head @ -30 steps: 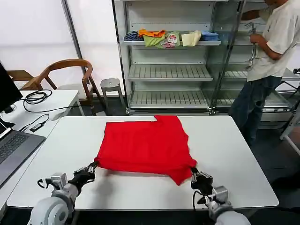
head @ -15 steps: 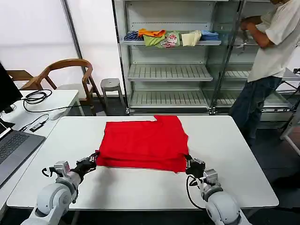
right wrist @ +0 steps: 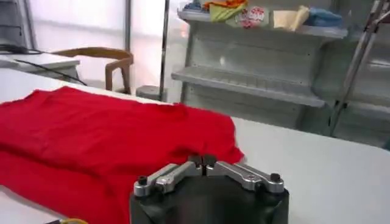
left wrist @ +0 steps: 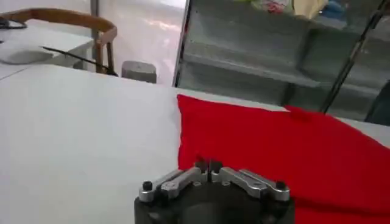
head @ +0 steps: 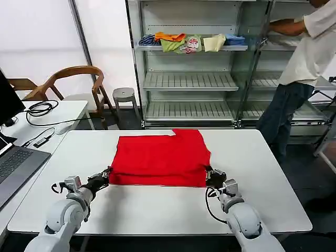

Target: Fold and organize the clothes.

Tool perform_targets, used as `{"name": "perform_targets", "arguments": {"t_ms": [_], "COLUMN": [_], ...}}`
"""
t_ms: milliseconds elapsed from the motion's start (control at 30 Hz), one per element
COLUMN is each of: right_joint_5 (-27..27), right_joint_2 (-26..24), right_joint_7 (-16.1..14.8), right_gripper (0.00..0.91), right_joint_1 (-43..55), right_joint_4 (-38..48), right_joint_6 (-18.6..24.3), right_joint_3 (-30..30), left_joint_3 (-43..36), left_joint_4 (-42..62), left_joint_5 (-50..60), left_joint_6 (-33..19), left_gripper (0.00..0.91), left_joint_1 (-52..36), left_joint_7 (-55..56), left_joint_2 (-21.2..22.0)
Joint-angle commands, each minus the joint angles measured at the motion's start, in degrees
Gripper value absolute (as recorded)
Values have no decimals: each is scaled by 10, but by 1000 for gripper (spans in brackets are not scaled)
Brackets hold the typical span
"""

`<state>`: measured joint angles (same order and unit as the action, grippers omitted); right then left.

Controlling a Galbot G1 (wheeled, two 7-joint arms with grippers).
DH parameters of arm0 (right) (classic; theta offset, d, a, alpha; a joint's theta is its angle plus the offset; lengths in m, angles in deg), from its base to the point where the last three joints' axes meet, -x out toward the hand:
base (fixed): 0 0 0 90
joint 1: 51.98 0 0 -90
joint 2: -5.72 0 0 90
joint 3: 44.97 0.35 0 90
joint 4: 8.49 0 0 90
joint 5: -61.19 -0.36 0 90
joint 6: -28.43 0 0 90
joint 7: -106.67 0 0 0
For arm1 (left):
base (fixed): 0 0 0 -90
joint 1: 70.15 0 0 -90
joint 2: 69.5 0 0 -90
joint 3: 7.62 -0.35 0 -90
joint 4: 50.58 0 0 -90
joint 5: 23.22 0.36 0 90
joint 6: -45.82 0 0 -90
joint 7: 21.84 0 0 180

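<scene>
Bright red fabric, one T-shirt (head: 160, 160), lies folded into a rough rectangle near the middle of a white bench (head: 157, 210), plain side up, with a small flap jutting from its far edge. Its near edge is doubled over in layers.

Two robot hands sit at the two near corners of the shirt. The left hand (head: 106, 175) is at the near left corner, and in the left wrist view the fingertips of this hand (left wrist: 207, 165) are pressed together with red cloth (left wrist: 292, 152) right at them; it looks to be pinching the shirt's edge, though the pinch itself is hard to make out. The right hand (head: 210, 176) is at the near right corner, and in its own wrist view that hand (right wrist: 202, 161) likewise has its fingers drawn narrow against the red cloth (right wrist: 91, 140).

Behind the bench stands one metal shelf unit (head: 189, 81) with three slatted shelves. The top shelf carries a row of about five folded garments (head: 191, 42), in blue, orange, green, cream and blue.

To the left are one wooden chair (head: 73, 79), one small grey stool (head: 124, 95), and a second white bench holding one coiled black cable (head: 41, 108) and one laptop (head: 16, 165).
</scene>
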<state>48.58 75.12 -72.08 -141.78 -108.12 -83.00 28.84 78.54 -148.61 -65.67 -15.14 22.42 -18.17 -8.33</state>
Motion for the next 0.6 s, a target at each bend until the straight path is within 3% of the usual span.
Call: {"name": "perform_targets", "arguments": {"t_ms": [33, 367, 400, 433, 467, 600], "right_joint_5": [3, 8, 9, 11, 12, 27], "right_joint_2": [2, 3, 4, 5, 6, 12], "right_joint_7": [-1, -3, -4, -5, -6, -7], "right_gripper": [0, 0, 0, 736, 907, 907], "right_joint_1": [12, 10, 10, 11, 11, 14], "right_joint_4": [17, 23, 24, 26, 27, 36], "right_joint_6": [2, 5, 6, 8, 9, 17], "right_joint_3": [-2, -2, -2, -1, -1, -4], "left_joint_3": [-11, -27, -28, -29, -29, -31], "left_joint_4": [32, 63, 66, 70, 73, 80], "left_joint_5": [8, 13, 13, 13, 13, 20], "left_joint_6": [-4, -8, -9, -13, -16, -16], "left_gripper": [30, 30, 645, 907, 907, 907], "left_joint_1": [-25, -56, -58, -60, -61, -63], "left_joint_7": [-8, -10, -13, -14, -14, -14], "left_joint_2": [0, 0, 1, 1, 2, 2]}}
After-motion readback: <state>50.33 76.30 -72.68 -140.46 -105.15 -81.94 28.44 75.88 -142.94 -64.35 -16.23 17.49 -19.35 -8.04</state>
